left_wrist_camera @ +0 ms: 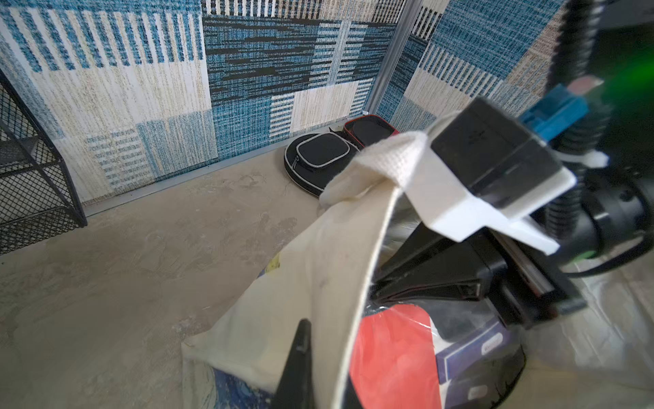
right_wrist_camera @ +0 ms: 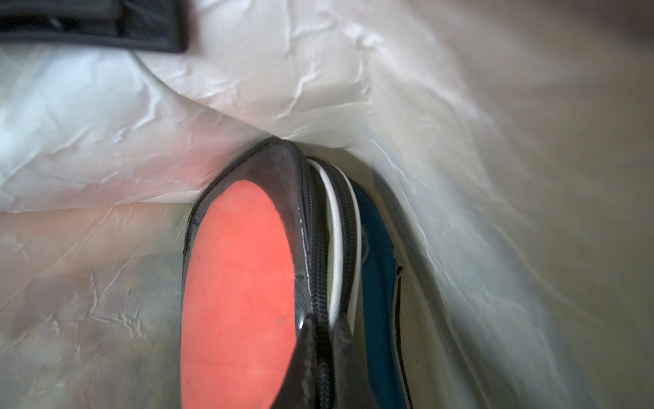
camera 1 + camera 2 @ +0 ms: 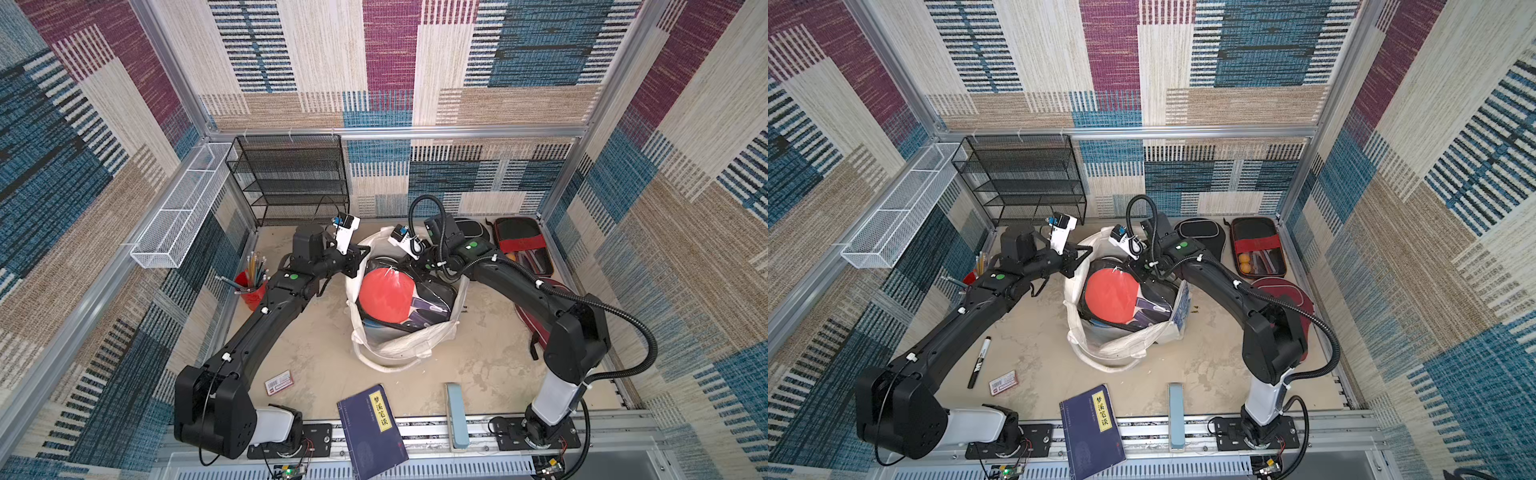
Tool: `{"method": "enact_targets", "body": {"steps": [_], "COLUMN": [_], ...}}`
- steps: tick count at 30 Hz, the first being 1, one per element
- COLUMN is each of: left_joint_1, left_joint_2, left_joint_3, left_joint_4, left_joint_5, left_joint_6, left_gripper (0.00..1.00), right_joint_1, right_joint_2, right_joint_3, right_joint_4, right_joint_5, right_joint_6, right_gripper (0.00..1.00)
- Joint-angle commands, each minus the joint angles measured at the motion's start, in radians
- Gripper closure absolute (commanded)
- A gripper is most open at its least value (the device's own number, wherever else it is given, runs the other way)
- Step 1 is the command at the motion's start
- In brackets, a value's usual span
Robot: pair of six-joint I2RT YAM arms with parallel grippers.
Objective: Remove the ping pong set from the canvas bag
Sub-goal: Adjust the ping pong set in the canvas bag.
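On my feed I see woven blue, maroon and beige patchwork wall panels (image 3: pixel 390 62) on aluminium framing (image 3: pixel 415 132), a mottled beige floor (image 3: pixel 478 353), a black wire-mesh shelf rack (image 3: pixel 291 178) at the back wall, and a long white wire-mesh basket (image 3: pixel 178 216) hung beside it

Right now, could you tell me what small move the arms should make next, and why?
I would probably raise the right gripper a little, straight up. It looks shut on the zipped edge of the clear paddle case, which lies on top inside the bag, while the left gripper pinches the bag's rim, so the mouth is open.
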Motion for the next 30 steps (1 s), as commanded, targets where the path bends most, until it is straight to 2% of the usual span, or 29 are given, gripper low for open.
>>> {"method": "enact_targets", "body": {"steps": [1, 6, 12, 20, 21, 26, 30], "left_joint_1": [-0.001, -0.004, -0.015, -0.037, -0.039, -0.043, -0.044], "left_joint_2": [0.02, 0.059, 0.082, 0.106, 0.107, 0.106, 0.106], "left_joint_3": [0.03, 0.083, 0.109, 0.092, 0.092, 0.101, 0.107], "left_joint_4": [-0.07, -0.149, -0.195, -0.199, -0.199, -0.206, -0.215], "left_joint_5": [-0.013, -0.015, -0.012, -0.008, -0.007, -0.009, -0.013], "left_joint_6": [-0.022, -0.029, -0.041, -0.053, -0.054, -0.044, -0.035], "left_gripper": [1.0, 1.0, 1.0, 1.0, 1.0, 1.0, 1.0], "right_joint_1": [0.004, 0.023, 0.048, 0.055, 0.054, 0.03, -0.007], "right_joint_2": [-0.036, -0.05, -0.063, -0.045, -0.04, -0.058, -0.11], "right_joint_3": [0.016, 0.086, 0.071, 0.005, 0.001, 0.0, 0.009], "right_joint_4": [0.088, 0.054, 0.074, 0.07, 0.063, 0.038, 0.017], "right_joint_5": [0.088, 0.16, 0.267, 0.249, 0.246, 0.192, 0.138], "right_joint_6": [-0.001, -0.046, -0.081, -0.066, -0.06, -0.043, -0.035], "right_gripper": [1.0, 1.0, 1.0, 1.0, 0.97, 0.59, 0.35]}}
